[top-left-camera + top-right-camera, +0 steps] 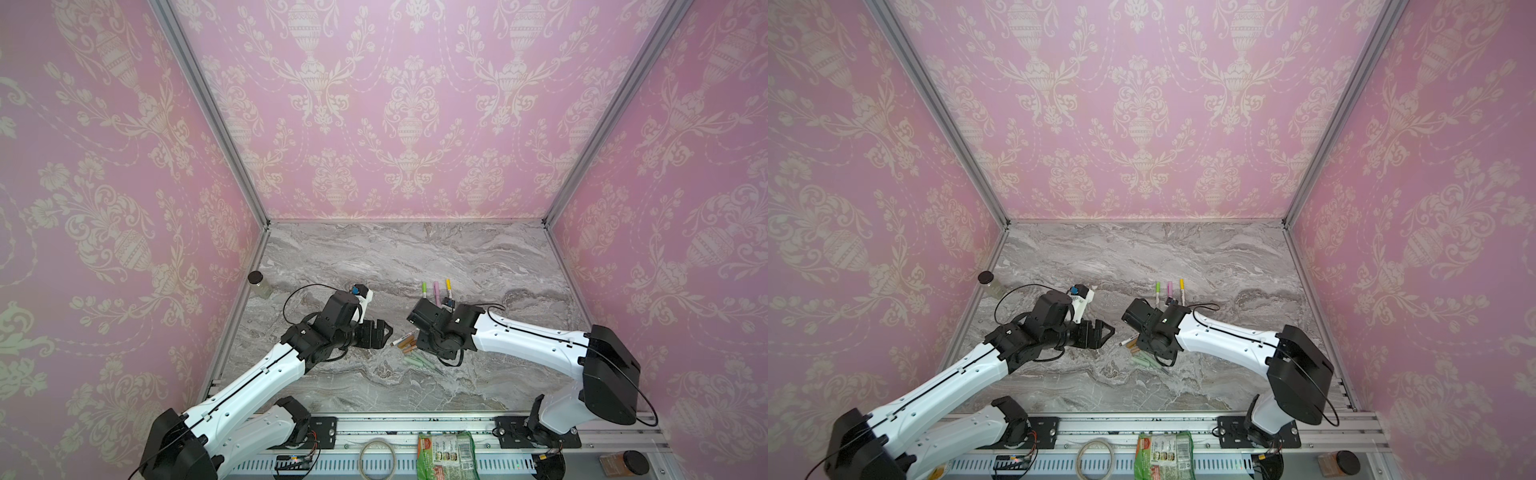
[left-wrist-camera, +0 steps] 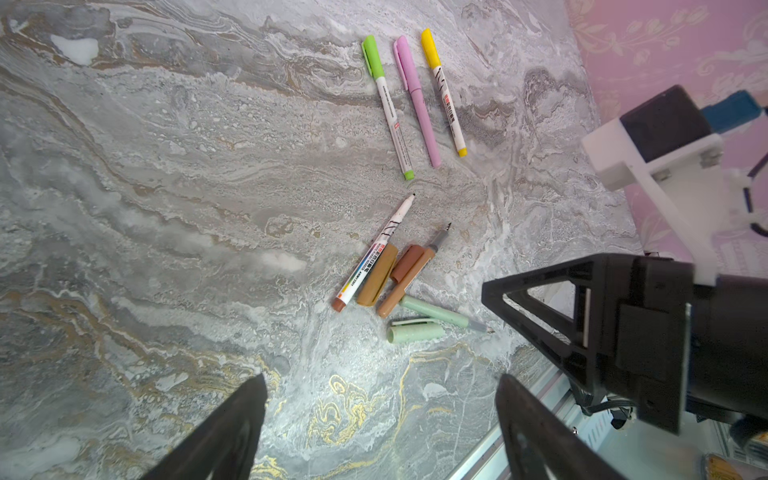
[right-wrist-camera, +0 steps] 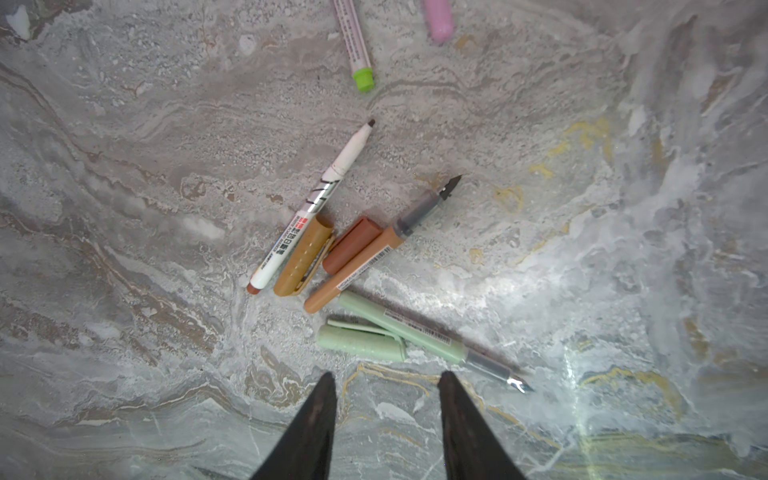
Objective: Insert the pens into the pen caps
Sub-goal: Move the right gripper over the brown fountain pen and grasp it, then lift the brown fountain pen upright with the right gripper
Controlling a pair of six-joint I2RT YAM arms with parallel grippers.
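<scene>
Three capped pens lie in a row at the back: green [image 2: 388,108], pink [image 2: 417,102], yellow [image 2: 443,93]. Nearer lies a pile. It holds an uncapped white marker [image 3: 309,208], a tan pen cap [image 3: 303,259], a red-brown pen cap [image 3: 351,245], an uncapped brown pen [image 3: 353,268], an uncapped sage pen [image 3: 407,328] and a pale green pen cap [image 3: 361,341]. My right gripper [image 3: 386,376] hangs open just short of the green cap, holding nothing. My left gripper [image 2: 380,378] is wide open and empty, left of the pile [image 1: 384,332].
A small jar with a black lid [image 1: 259,284] stands by the left wall. Past the table's front edge, on the metal rail, lie a green snack packet [image 1: 446,455], a tape ring [image 1: 377,457] and a brown jar [image 1: 623,463]. Pink walls close in three sides.
</scene>
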